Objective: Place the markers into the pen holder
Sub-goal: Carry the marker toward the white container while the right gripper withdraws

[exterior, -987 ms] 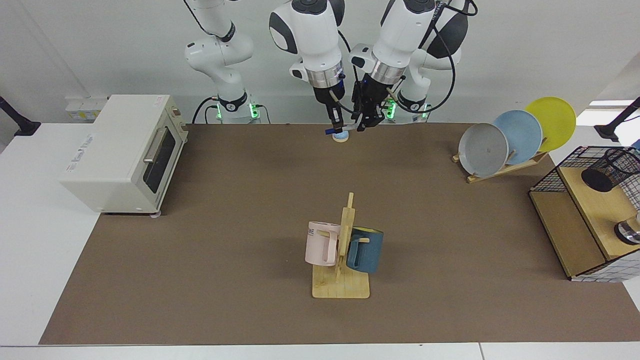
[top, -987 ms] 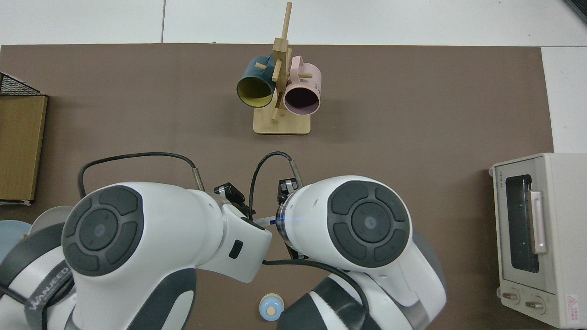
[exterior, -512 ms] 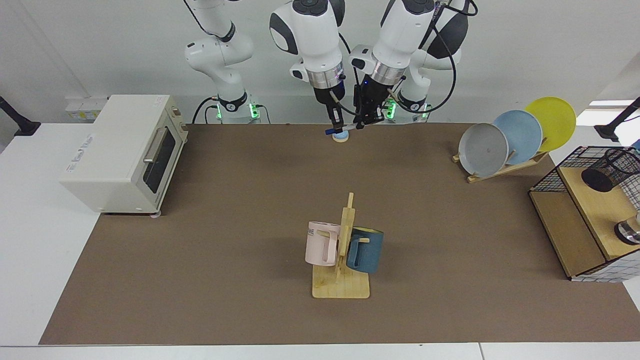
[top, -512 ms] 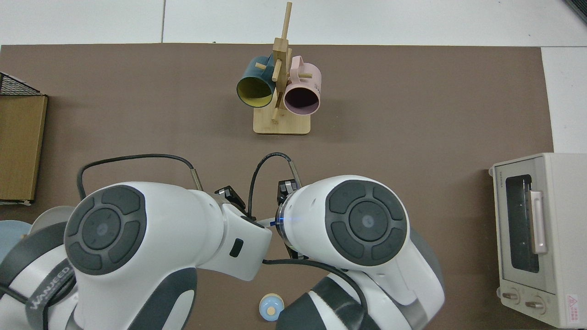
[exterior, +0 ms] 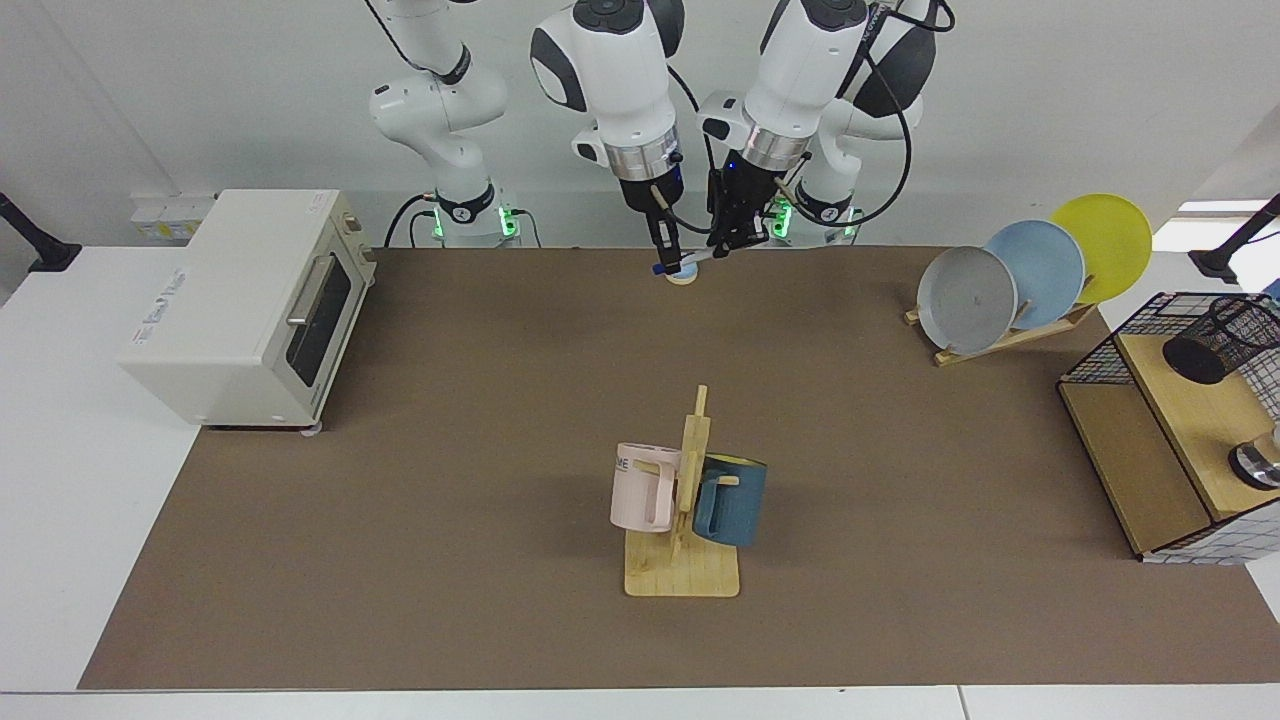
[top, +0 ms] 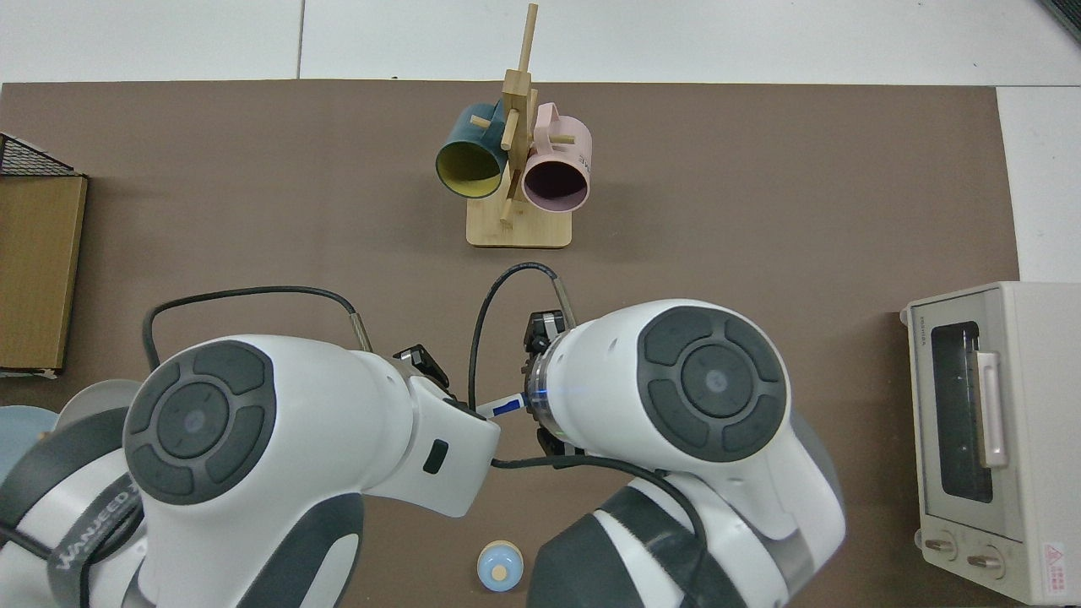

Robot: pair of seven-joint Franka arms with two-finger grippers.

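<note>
Facing view shows the pen holder (exterior: 1220,339), a black mesh cup, standing upright on the upper wooden shelf of a black wire basket (exterior: 1100,362) at the table's edge. Its dark inside cannot be read, and no pen sticks out of it. Near it on the same shelf is a small shiny metal cup (exterior: 1258,463), cut off by the frame.

The marker (exterior: 685,261) hangs almost level in the air at the far side of the table, between the two arms, high up and in front of a small light blue round object (exterior: 683,273) on the brown mat (exterior: 450,480). The left gripper (exterior: 729,241) is closed on the white end of the marker. The right gripper (exterior: 661,243) stands at the blue end, its fingers close around it, but I cannot tell whether they grip it or are already loose. In the top view only a short white and blue piece of the marker (top: 500,409) is seen between the two wrists.

On a wooden mug tree (exterior: 692,490) hang a pink mug (exterior: 643,487) and a dark blue mug (exterior: 731,499); from above, both mugs look empty. The pink mug carries dark letters, of which "ME" can be read. A white toaster oven (exterior: 245,305) has grey writing on its top, too small to read. Three plates, grey, blue and yellow, stand in a wooden plate rack (exterior: 1010,335).
</note>
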